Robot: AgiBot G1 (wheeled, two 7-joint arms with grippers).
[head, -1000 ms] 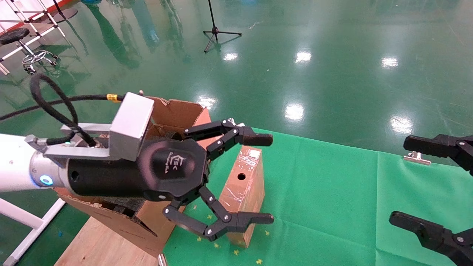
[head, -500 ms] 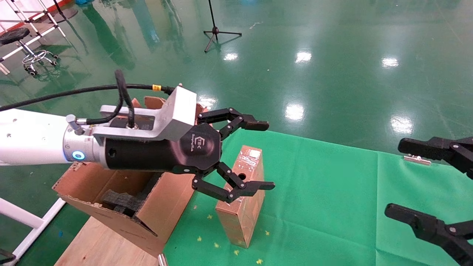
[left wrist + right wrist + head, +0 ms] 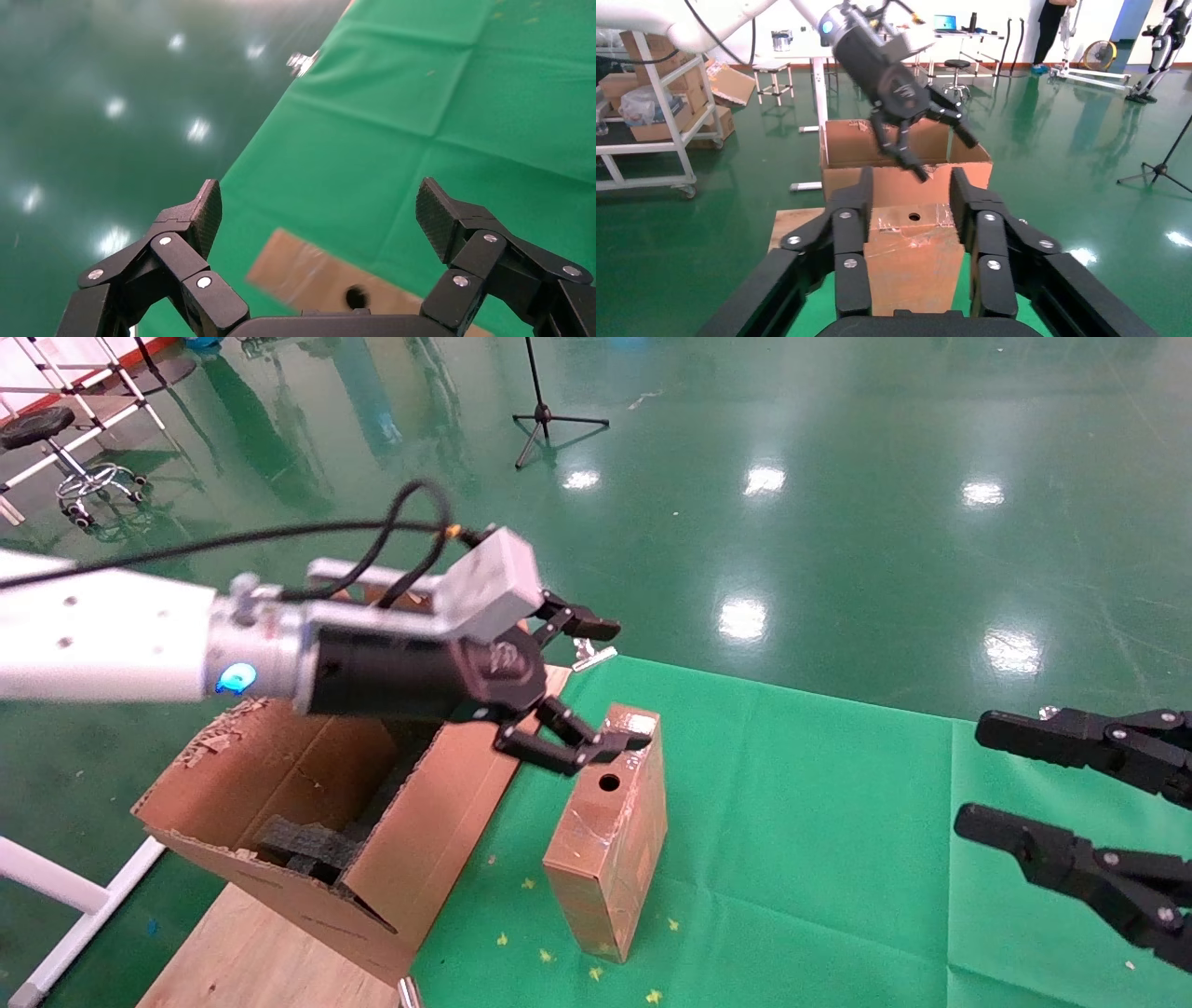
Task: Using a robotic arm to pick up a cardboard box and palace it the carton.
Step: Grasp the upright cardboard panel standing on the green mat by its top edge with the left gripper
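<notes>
In the head view, the white robotic arm's black two-finger left gripper (image 3: 589,684) is held with fingers apart, empty, just above the small tape-wrapped brown cardboard box (image 3: 610,836) standing at frame centre on the green cloth (image 3: 819,822). The large torn brown carton (image 3: 307,831) sits at lower left. The all-black right gripper (image 3: 1010,786) is seen at right, fingers apart.

In the left wrist view, spread fingers (image 3: 204,214) frame the box (image 3: 323,277) at the lower centre.

In the right wrist view, the box (image 3: 912,256) is seen between the open fingers (image 3: 852,232), well apart.

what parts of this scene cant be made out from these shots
- Head view: the carton floor, hidden by its front wall and foam.
- Left wrist view: the cardboard box, blurred, partly behind the left gripper.
- Head view: the right gripper body, cut off by the frame edge.
</notes>
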